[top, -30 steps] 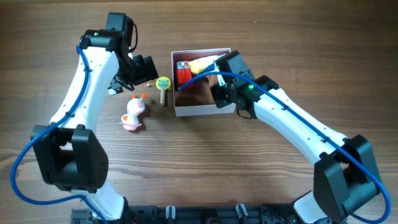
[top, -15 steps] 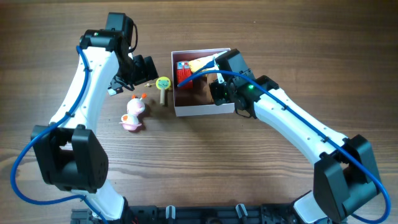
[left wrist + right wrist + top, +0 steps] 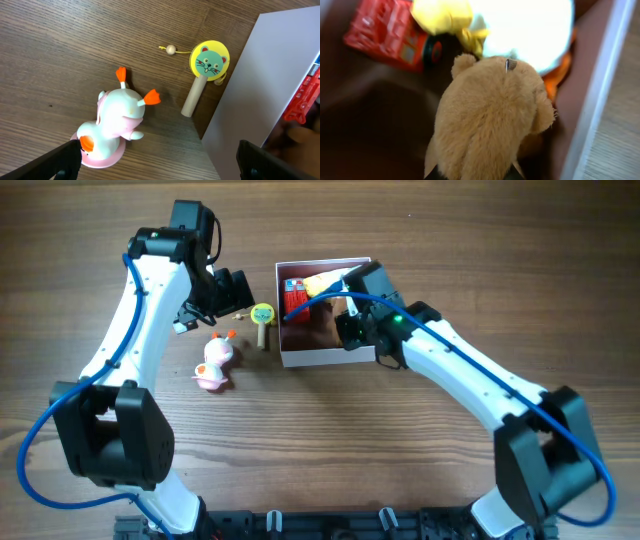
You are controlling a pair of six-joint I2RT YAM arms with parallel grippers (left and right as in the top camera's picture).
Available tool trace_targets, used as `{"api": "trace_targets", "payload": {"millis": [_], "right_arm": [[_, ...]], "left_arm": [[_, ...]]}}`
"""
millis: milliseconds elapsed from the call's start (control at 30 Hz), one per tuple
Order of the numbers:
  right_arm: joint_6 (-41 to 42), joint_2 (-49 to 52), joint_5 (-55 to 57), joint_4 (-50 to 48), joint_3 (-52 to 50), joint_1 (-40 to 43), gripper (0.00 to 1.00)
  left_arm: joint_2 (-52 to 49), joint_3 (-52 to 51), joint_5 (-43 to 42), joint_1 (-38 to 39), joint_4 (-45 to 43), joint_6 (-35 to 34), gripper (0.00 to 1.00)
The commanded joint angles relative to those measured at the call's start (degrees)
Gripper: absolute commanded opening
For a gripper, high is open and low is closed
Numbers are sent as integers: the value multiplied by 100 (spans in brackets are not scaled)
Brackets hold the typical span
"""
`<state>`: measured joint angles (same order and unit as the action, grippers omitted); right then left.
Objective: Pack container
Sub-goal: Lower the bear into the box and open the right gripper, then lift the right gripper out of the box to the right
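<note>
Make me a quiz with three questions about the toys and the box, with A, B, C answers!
1. Where is the pink-and-white plastic duck toy?
A: on the wooden table, outside the square white box with the brown inside.
B: inside the box.
C: in a gripper.

2. What colour is the cat face on the round yellow rattle with a wooden handle?
A: blue.
B: green.
C: purple.

3. How is the left gripper?
A: shut on the duck.
B: shut on the rattle.
C: open, holding nothing.

Answers:
1 A, the duck stands on bare wood beside the box.
2 B, the left wrist view shows a green face.
3 C, its fingers stand wide apart with nothing between them.
</note>
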<state>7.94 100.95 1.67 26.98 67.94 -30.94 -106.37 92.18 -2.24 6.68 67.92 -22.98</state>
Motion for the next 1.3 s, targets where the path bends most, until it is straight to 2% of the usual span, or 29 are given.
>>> {"api": "trace_targets", "payload": {"millis": [0,67,100,133,167,233,267,467,700,933,1033,1267], "right_arm": [[103,273,-48,-85,-35,4,6],[103,282,-46,-94,-35,2,9],[103,282,-46,-103,-35,4,15],[103,282,-46,-98,-35,4,28],[101,282,-46,-85,-35,4,36],[101,280,-46,-79,-35,2,49],[98,280,-46,-81,-35,2,50],[-120,267,-46,-59,101,2,57],[-197,81,-48,55,555,2,71],[-199,-179,13,109,907,2,74],[-125,-417,487,136,933,31,75],[678,-1248,1338,1054,933,634,79]], "left_arm": [[61,-35,35,-15,-2,9,100],[61,-37,35,-15,0,9,100],[59,-35,35,-15,0,9,100],[59,-37,35,-15,-2,11,100],[61,-37,35,-15,0,11,100],[61,-35,35,-15,-2,9,100],[59,-35,35,-15,-2,9,100],[61,-37,35,-15,0,11,100],[59,-37,35,-15,-2,9,100],[61,-35,35,-15,-2,9,100],[61,-35,35,-15,-2,11,100],[59,-37,35,-15,-2,11,100]]}}
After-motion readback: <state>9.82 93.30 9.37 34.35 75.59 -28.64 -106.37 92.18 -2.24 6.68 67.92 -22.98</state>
